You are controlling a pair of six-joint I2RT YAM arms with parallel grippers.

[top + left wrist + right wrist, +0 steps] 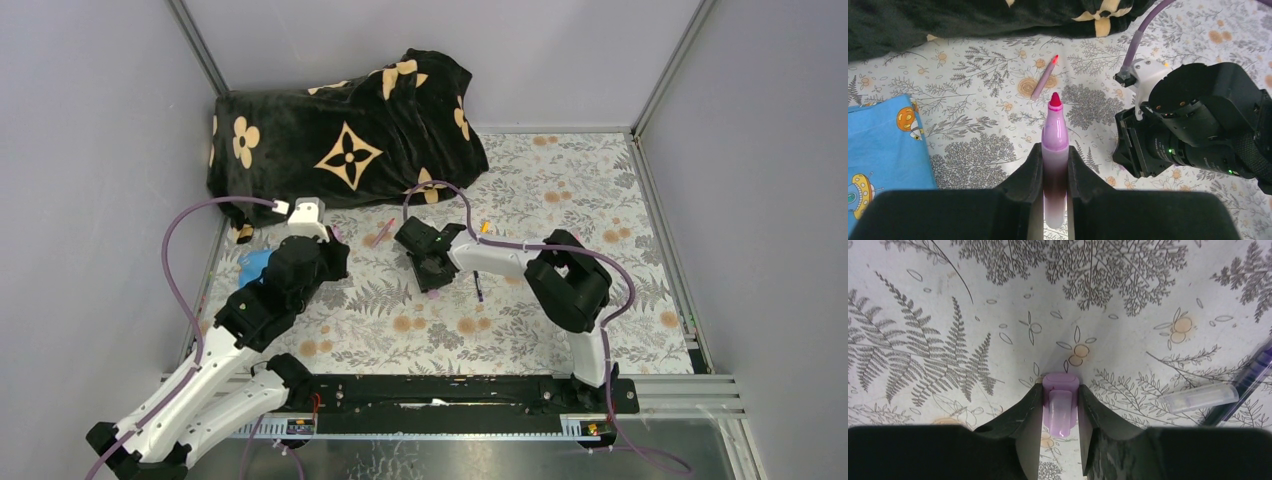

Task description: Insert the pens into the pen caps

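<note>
My left gripper (1054,152) is shut on a lilac-pink pen (1055,131) whose red tip points forward, away from the jaws. A second pink pen (1044,77) with a red tip lies on the mat ahead of it, also seen from above (380,234). My right gripper (1060,392) is shut on a lilac pen cap (1060,399), close over the mat. In the top view the left gripper (338,252) and right gripper (434,284) sit apart, mid-table. A dark blue pen (1248,382) and a clear cap (1198,397) lie to the right of the right gripper.
A blue printed card (883,145) lies left of the left gripper. A black flowered blanket (340,140) is heaped at the back left. A small orange cap (485,227) lies behind the right arm. The right arm's wrist (1198,127) fills the right of the left wrist view. Grey walls enclose the floral mat (580,180).
</note>
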